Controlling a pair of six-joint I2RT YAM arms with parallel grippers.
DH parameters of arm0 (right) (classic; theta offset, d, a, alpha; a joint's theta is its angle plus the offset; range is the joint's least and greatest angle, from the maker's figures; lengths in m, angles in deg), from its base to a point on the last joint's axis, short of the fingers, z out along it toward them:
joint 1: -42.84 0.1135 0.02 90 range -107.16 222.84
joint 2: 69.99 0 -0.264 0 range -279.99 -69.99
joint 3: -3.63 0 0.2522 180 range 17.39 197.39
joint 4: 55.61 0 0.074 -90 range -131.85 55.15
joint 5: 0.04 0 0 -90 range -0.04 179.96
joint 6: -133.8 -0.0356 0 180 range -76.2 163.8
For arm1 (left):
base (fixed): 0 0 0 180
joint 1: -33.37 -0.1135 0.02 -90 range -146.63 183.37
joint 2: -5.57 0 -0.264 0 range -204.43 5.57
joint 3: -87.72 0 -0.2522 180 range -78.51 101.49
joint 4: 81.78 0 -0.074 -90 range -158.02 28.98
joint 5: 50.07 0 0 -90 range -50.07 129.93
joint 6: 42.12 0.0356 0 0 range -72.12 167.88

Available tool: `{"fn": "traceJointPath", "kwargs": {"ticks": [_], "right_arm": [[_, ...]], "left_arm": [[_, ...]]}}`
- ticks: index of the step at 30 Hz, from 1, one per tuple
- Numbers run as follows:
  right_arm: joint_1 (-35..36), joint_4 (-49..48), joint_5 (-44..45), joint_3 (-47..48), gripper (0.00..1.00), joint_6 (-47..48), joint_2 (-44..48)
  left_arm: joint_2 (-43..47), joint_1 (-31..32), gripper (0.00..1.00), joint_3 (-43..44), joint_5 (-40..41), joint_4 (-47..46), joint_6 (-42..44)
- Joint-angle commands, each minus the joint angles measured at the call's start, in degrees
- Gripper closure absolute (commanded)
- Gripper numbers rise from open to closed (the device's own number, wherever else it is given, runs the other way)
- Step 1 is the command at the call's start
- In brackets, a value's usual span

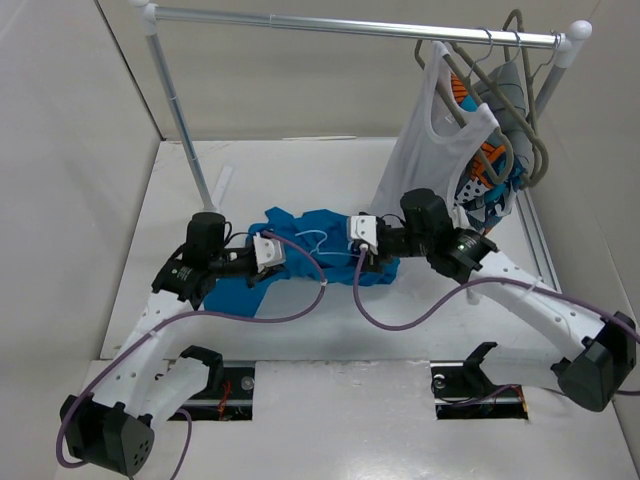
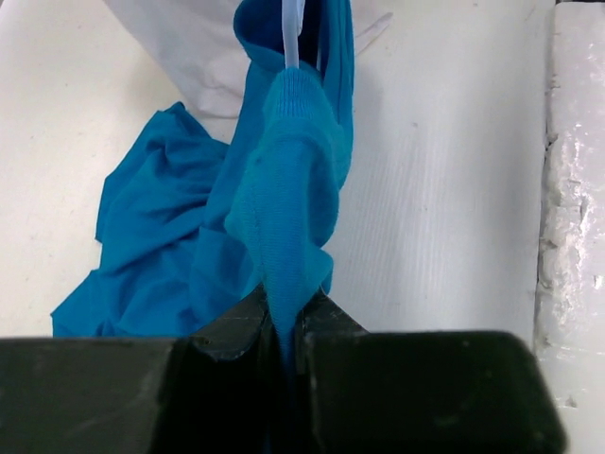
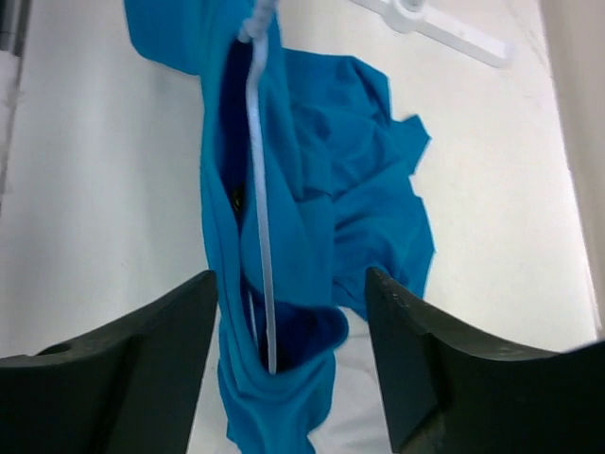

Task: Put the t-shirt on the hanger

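The bright blue t-shirt (image 1: 310, 250) lies bunched on the white table between the two arms. The pale-blue wire hanger (image 1: 312, 243) shows as a thin wire partly inside the shirt. My left gripper (image 1: 270, 250) is shut on a fold of the t-shirt (image 2: 284, 218), with the hanger wire (image 2: 291, 33) beyond it. My right gripper (image 1: 360, 242) is open, its fingers (image 3: 142, 369) astride the shirt's opening (image 3: 284, 284), where the hanger wire (image 3: 260, 208) enters the fabric. It touches nothing.
A clothes rail (image 1: 350, 25) spans the back. A white tank top (image 1: 440, 140) and a patterned garment (image 1: 490, 165) hang on grey hangers at its right end. The rail's white foot (image 3: 435, 24) lies behind the shirt. Purple cables (image 1: 400, 315) loop over the table.
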Motion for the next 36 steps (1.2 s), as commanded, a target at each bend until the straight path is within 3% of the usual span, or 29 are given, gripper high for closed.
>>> {"fn": "traceJointPath", "kwargs": {"ticks": [1, 3, 5, 6, 7, 8, 11, 14, 17, 19, 23, 26, 29, 33, 34, 36], "right_arm": [[2.15, -0.60, -4.75, 2.82, 0.33, 2.20, -3.75], [2.68, -4.45, -2.47, 2.83, 0.38, 0.62, -5.70], [2.68, -7.10, -1.86, 2.83, 0.54, -2.02, -8.16], [2.68, -8.24, -1.24, 2.83, 0.64, -2.72, -8.78], [2.68, -9.47, -1.24, 2.83, 0.86, -3.43, -8.78], [2.68, -9.48, -0.45, 3.44, 1.00, -4.65, -9.31], [0.94, -9.48, 1.14, 1.97, 1.00, -7.46, -6.43], [-2.83, -6.42, 2.19, -0.41, 1.00, -8.80, -0.99], [-5.04, 1.46, 7.00, -2.27, 1.00, -8.88, 3.77], [-5.58, 4.30, 8.86, -3.49, 1.00, -8.27, 7.81], [-4.88, 4.93, 8.87, -3.50, 1.00, -10.72, 10.90], [-2.16, 4.32, 11.50, -0.78, 1.00, -13.88, 10.38], [0.31, 2.21, 13.88, 3.25, 1.00, -17.66, 8.01], [1.63, 5.54, 19.05, 11.16, 1.00, -21.00, 4.06], [1.63, 6.33, 20.98, 12.66, 1.00, -21.97, 3.35], [1.63, 6.34, 22.57, 16.43, 1.00, -24.69, 1.24]], "left_arm": [[0.38, -0.20, 1.00, 0.31, -5.37, -1.49, 0.00], [0.38, -0.20, 1.00, 0.92, -5.89, -0.70, 0.53], [0.99, -0.20, 1.00, 0.92, -6.42, 0.52, 0.54], [1.00, -0.20, 1.00, 1.44, -6.42, 0.53, 0.54], [1.00, -0.20, 1.00, 1.45, -6.42, 0.53, 0.54], [1.00, -0.20, 1.00, 1.45, -6.42, 0.53, -0.07], [1.00, -2.04, 0.99, 1.45, -4.05, -0.79, -4.11], [-1.10, -8.27, 0.75, 2.32, -5.62, -1.68, -5.44], [-6.72, -17.06, 0.68, 5.39, -9.14, 3.06, 0.16], [-9.62, -17.61, 0.66, 7.07, -7.22, 7.71, 7.96], [-10.16, -17.61, 0.62, 6.55, -8.08, 6.95, 10.38], [-10.16, -17.08, 0.43, 7.24, -9.41, 2.75, 5.66], [-9.47, -16.38, 0.39, 8.56, -7.83, -3.31, -3.58], [-8.32, -16.38, 0.27, 11.72, -0.55, -8.41, -12.36], [-8.32, -16.38, 0.16, 13.56, 4.43, -10.00, -15.51], [-7.18, -16.38, 0.07, 15.07, 10.34, -17.35, -28.24]]}}
